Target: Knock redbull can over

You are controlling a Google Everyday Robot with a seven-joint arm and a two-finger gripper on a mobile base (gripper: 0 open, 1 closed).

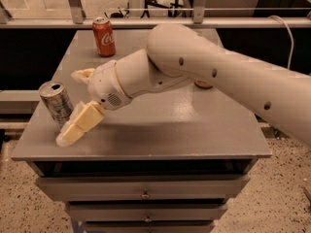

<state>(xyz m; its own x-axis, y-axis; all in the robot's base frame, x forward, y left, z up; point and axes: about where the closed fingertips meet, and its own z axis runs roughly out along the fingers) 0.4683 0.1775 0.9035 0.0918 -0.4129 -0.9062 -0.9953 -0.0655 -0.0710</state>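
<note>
The redbull can, slim and silver with an open pull-tab top, stands near the front left edge of the grey table. My gripper is right beside the can's right side, low over the table. Its fingers are spread open. The lower yellowish finger is in front of the can, hiding its base. The upper finger points left behind the can. My white arm reaches in from the right across the table's middle.
A red cola can stands upright at the table's back left. A small brown object shows partly from behind my arm near the middle right. The table's left and front edges are close to the redbull can. Drawers sit below the top.
</note>
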